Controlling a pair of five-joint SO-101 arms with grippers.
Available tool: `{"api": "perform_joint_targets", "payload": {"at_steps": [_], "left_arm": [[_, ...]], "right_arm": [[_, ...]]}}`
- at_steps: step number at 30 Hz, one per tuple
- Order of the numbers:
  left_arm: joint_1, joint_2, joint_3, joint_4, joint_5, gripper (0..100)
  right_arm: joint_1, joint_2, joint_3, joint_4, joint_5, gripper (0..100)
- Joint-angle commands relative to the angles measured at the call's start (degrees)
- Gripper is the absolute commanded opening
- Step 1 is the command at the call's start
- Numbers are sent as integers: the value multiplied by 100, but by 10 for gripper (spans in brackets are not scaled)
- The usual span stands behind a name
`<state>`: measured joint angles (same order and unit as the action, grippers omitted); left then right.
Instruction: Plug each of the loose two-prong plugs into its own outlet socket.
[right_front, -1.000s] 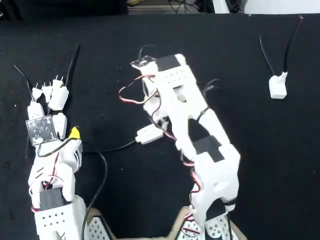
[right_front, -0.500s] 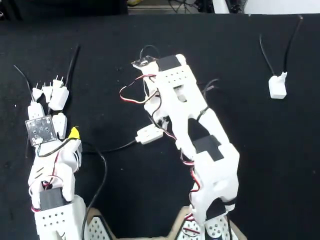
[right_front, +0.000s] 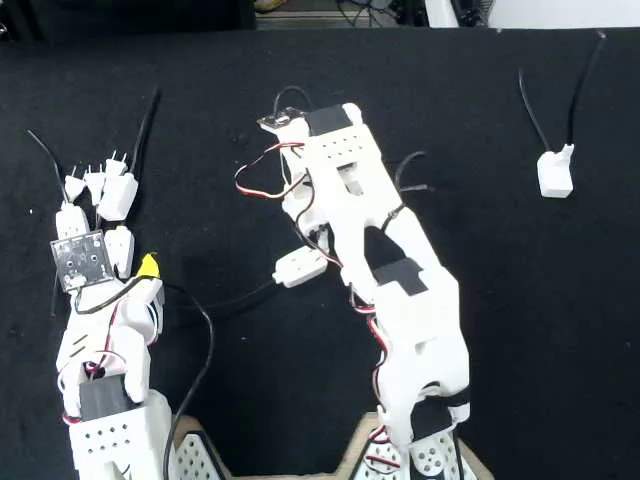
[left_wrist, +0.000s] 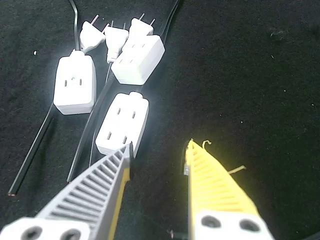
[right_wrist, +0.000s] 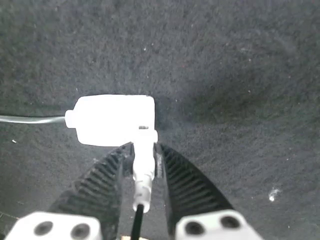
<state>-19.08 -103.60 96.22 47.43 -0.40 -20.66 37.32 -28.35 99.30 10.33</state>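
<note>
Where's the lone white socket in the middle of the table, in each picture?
High view: the socket lies mid-table, against the right arm.
Right wrist view: the socket sits just beyond the right end effector, which grips a plug.
Left wrist view: other sockets lie here instead.
Shared landmark: its cord.

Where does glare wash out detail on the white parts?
Right wrist view: the socket block touching the plug in the right gripper glows flat white, showing one slot. Left wrist view: the nearest outlet blooms at its edges, yet its slots show.
</note>
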Motion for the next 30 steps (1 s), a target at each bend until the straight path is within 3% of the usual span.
{"api": "perform_joint_targets", "payload": {"at_steps": [1,11,22,30], "left_arm": [[-40,18,119,18,79,184],[-40,18,119,18,79,184],[-40,18,119,18,79,184],[-40,18,119,18,79,184]], "right_arm": [[-88,48,-180,167,-9,11],[-281,13,-207,176,70,11],[-299,-356,418,167,1011,11],[-281,-347,453,141,1011,11]]}}
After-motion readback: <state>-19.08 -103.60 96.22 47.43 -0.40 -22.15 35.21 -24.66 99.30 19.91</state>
